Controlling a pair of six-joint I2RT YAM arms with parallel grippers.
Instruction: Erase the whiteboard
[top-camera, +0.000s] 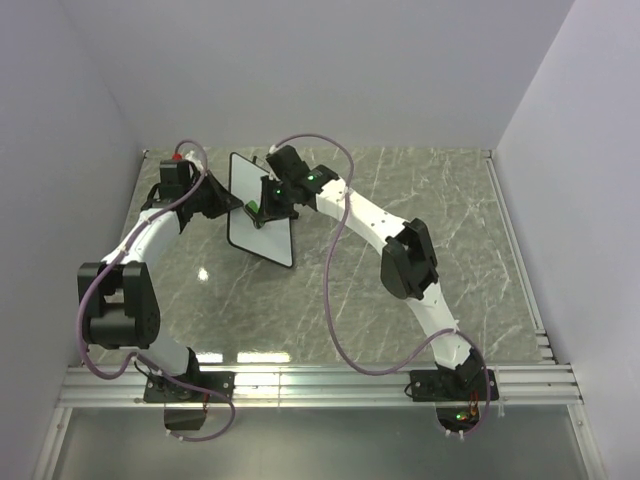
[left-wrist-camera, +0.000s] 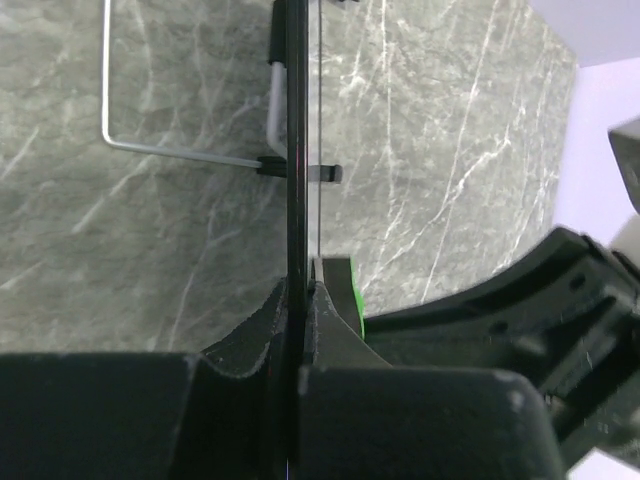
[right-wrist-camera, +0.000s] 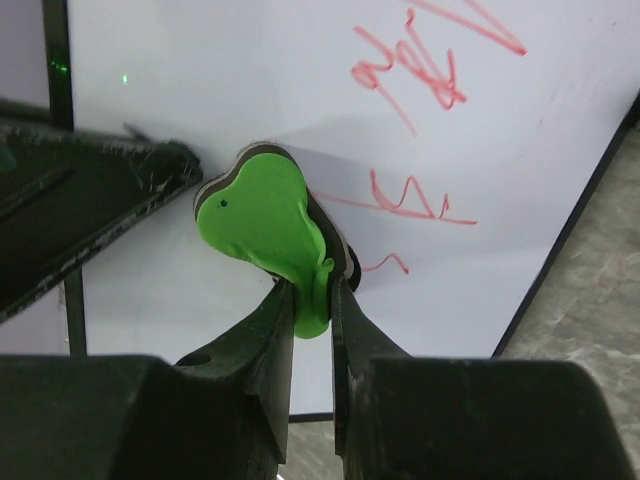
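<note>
The whiteboard (top-camera: 262, 225) stands upright on the marble table, white with a thin black frame. My left gripper (top-camera: 232, 204) is shut on its left edge, and in the left wrist view the frame (left-wrist-camera: 296, 160) runs edge-on between the closed jaws at the gripper (left-wrist-camera: 298, 320). My right gripper (top-camera: 262, 208) is shut on a green bone-shaped eraser (right-wrist-camera: 265, 228), which is pressed against the board's white face (right-wrist-camera: 230, 90). Red scribbles (right-wrist-camera: 420, 65) lie to the right of the eraser and above it.
A wire stand leg (left-wrist-camera: 170, 150) juts from the board's back onto the grey marble table (top-camera: 440, 240). Grey walls close in at the left, the back and the right. A metal rail (top-camera: 320, 385) runs along the near edge by the arm bases.
</note>
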